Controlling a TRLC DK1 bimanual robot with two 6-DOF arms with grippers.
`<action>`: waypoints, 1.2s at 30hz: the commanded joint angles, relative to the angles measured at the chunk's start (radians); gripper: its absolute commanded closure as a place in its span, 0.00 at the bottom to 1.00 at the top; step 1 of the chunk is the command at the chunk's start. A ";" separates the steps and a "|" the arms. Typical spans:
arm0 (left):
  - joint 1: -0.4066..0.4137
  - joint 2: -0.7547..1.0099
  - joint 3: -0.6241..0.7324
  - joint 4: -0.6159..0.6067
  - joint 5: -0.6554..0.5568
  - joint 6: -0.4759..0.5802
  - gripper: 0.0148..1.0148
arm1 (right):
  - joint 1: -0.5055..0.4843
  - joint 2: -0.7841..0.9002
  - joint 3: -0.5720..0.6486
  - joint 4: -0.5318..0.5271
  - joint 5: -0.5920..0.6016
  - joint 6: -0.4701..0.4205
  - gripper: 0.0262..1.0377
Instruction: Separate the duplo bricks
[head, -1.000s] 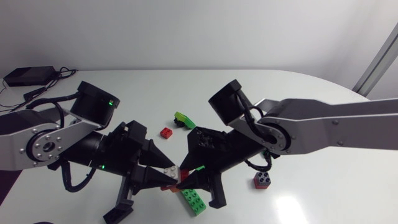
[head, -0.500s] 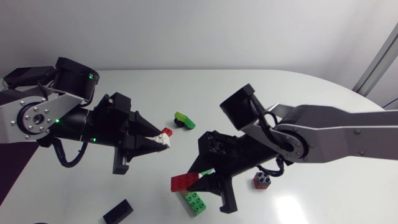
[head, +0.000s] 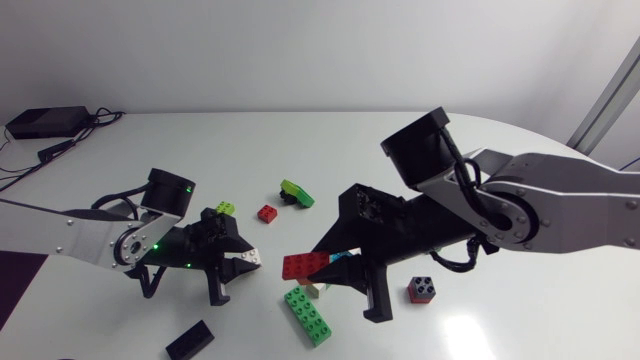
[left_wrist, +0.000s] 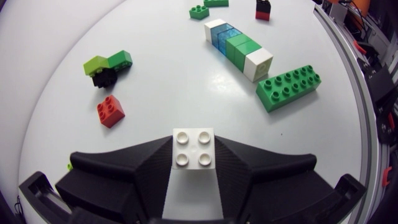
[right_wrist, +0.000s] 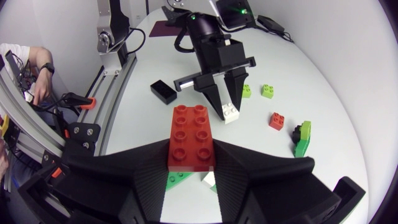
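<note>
Bricks sit in both grippers. In the head view the left gripper (head: 243, 266), at the table's eight o'clock, is clamped on a white brick (head: 252, 259). The left wrist view shows its fingers pressing two opposite sides. The right gripper (head: 322, 268), near the table's centre, is clamped on a red brick (head: 303, 265). From that red brick, a long green brick (head: 308, 315) lies at six o'clock, a small red brick (head: 267, 213) at eleven, a lime-and-black piece (head: 295, 193) at twelve and a red-and-black brick (head: 421, 290) at three. From the left gripper, a black brick (head: 189, 341) lies at seven o'clock and a lime brick (head: 226, 208) at twelve. A joined row (left_wrist: 239, 48) of white, blue and green bricks lies just beside the long green brick, ahead of the left gripper.
</note>
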 joint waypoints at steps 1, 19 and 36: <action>-0.020 0.042 -0.026 0.021 -0.015 0.029 0.73 | -0.007 -0.017 -0.017 0.006 -0.002 0.023 0.77; -0.035 -0.043 -0.021 0.002 -0.036 -0.004 0.24 | -0.022 -0.029 -0.014 0.020 -0.006 0.050 0.77; -0.007 -0.243 0.121 -0.206 0.450 -0.288 0.14 | -0.119 -0.040 0.042 0.098 -0.172 0.218 0.77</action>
